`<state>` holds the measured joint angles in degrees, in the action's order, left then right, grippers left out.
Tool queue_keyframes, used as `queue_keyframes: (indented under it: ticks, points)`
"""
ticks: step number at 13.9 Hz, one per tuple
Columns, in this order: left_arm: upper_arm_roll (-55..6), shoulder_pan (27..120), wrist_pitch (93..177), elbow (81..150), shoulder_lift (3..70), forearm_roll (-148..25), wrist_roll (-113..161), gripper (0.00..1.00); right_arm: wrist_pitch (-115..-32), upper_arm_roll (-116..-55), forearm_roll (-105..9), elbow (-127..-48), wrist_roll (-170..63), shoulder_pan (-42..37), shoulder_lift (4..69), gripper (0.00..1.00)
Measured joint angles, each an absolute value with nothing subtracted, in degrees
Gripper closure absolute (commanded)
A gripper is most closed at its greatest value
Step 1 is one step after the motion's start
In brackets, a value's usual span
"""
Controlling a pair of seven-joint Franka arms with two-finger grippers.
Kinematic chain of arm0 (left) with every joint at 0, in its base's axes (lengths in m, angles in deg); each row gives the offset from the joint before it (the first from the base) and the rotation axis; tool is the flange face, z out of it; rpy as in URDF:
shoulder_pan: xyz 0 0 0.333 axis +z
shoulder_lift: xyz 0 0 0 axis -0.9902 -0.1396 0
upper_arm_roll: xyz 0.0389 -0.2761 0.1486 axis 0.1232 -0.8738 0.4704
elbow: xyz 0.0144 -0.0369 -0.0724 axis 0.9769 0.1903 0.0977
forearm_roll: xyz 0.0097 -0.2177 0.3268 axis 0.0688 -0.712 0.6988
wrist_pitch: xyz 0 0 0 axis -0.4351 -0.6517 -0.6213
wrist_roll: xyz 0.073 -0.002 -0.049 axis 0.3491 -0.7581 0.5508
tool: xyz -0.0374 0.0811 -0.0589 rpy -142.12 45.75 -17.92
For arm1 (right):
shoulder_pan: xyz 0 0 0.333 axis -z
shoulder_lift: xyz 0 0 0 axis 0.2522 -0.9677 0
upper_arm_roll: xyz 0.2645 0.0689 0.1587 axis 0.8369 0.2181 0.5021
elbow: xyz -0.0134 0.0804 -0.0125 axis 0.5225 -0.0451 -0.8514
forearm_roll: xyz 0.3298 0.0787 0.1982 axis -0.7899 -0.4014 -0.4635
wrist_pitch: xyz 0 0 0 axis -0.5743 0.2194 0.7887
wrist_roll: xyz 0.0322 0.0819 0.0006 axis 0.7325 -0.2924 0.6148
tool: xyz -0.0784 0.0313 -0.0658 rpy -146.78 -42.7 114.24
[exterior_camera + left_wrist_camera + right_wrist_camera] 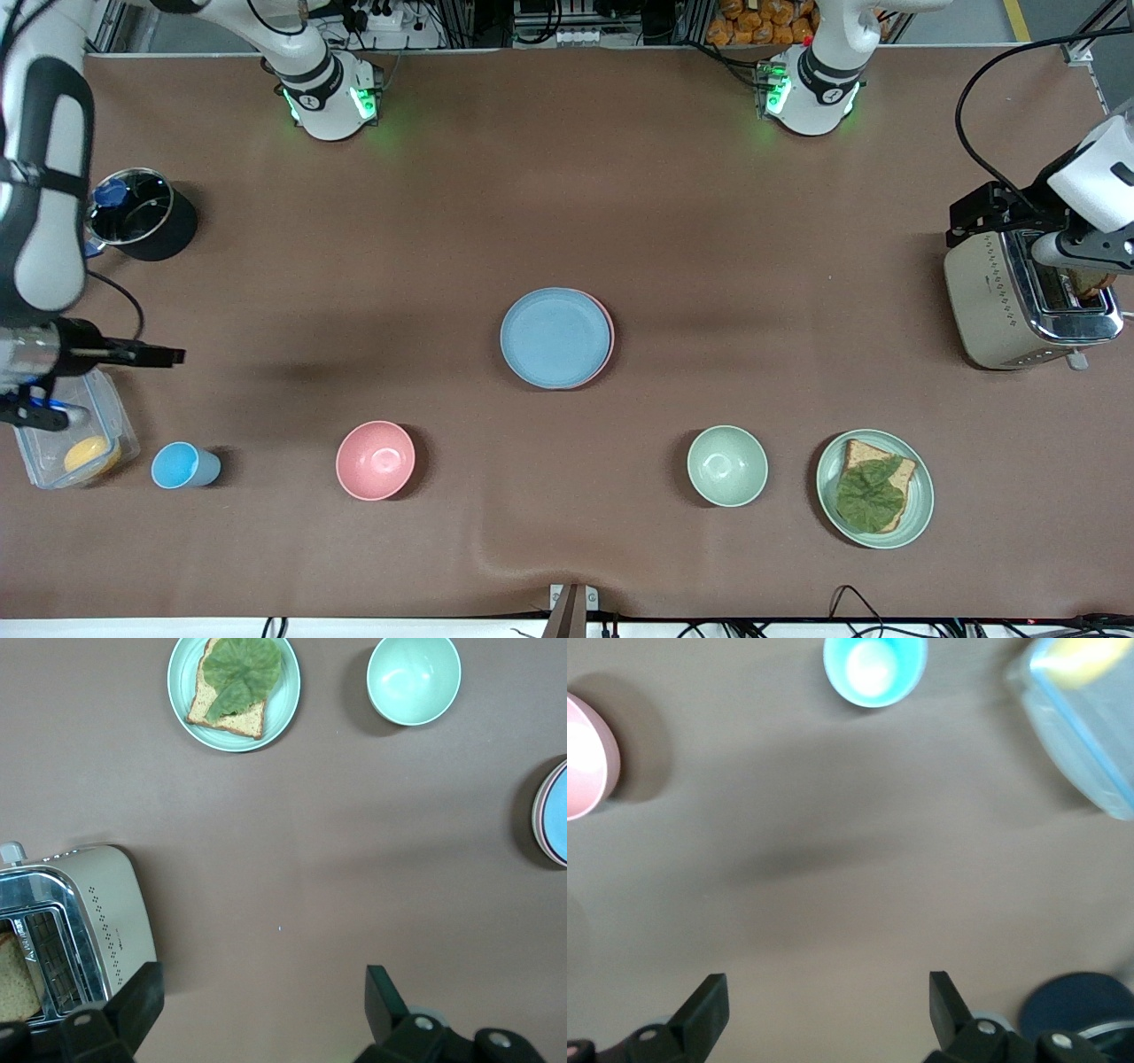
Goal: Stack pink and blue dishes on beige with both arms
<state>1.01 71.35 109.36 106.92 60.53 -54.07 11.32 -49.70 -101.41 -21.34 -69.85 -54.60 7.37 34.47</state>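
The light blue plate lies at the table's middle on top of the pale pink plate, of which only a thin rim shows. No beige plate shows in any view. The left wrist view catches the blue plate and the pink rim at its edge. My left gripper hangs open and empty beside the toaster at the left arm's end. My right gripper hangs open and empty over bare table at the right arm's end.
A toaster holds bread. Nearer the front camera stand a green plate with bread and leaf, a green bowl, a pink bowl, a blue cup and a clear container. A dark pot sits farther back.
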Motion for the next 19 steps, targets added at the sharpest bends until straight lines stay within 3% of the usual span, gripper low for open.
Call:
queue_keyframes:
  ticks: [5,8,11,19]
  points:
    - [1.00,71.34,109.36,106.91,60.54,-54.06,11.32,0.00,-50.01,-88.52,-15.67,-83.91,-61.15,14.44,52.88,0.00]
    - [1.00,71.33,109.36,106.91,60.54,-54.06,11.32,0.00,-46.48,-87.12,-15.16,-86.50,-62.70,15.22,59.78,0.00]
    - [1.00,71.34,109.36,106.93,60.53,-54.06,11.35,0.00,-43.78,-86.75,-15.16,-86.08,-62.25,15.94,62.10,0.00]
    - [1.30,71.50,109.36,106.95,60.53,-54.06,11.73,0.00,-43.85,-81.98,-15.15,-83.17,-62.26,15.62,60.52,0.00]
